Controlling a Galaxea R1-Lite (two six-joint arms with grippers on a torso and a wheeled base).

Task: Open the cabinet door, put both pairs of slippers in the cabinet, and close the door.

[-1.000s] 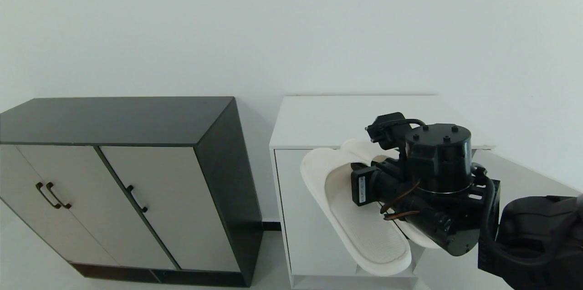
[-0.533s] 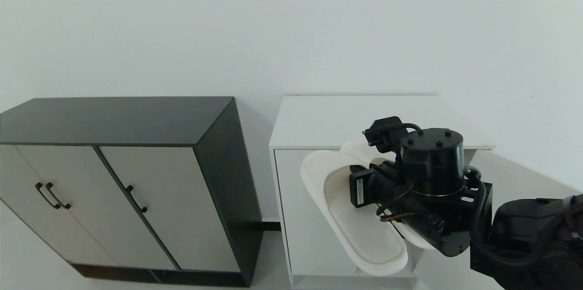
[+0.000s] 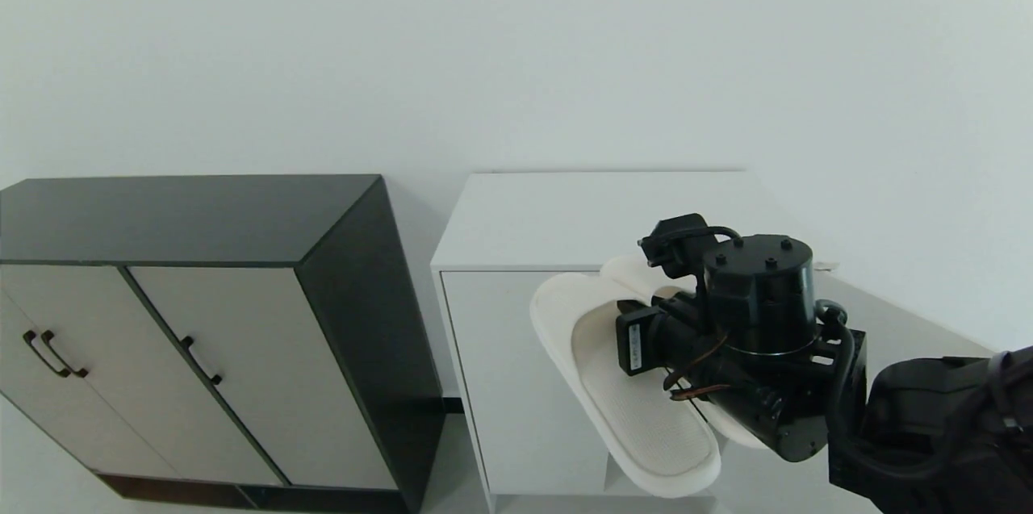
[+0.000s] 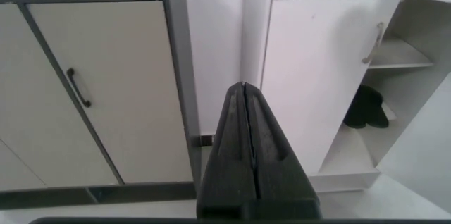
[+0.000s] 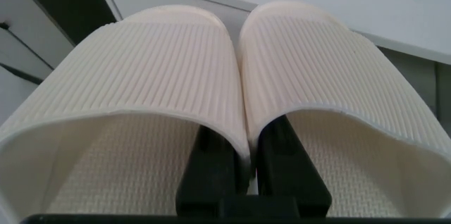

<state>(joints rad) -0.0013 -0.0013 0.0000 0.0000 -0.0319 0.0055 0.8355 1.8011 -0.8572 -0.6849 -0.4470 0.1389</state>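
— Where are the slippers held?
— Before the white cabinet, adjoining straps pinched by the right gripper so both are carried together; the left gripper is pressed together, empty.

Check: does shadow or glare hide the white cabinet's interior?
Left wrist view: no glare, white cabinet interior evenly lit, dark footwear visible inside. Head view: soft shadow between it and the black cabinet. Right wrist view: right tool shaded inside cream ribbed slippers.

Two cabinets, two cream slippers, one dark pair.
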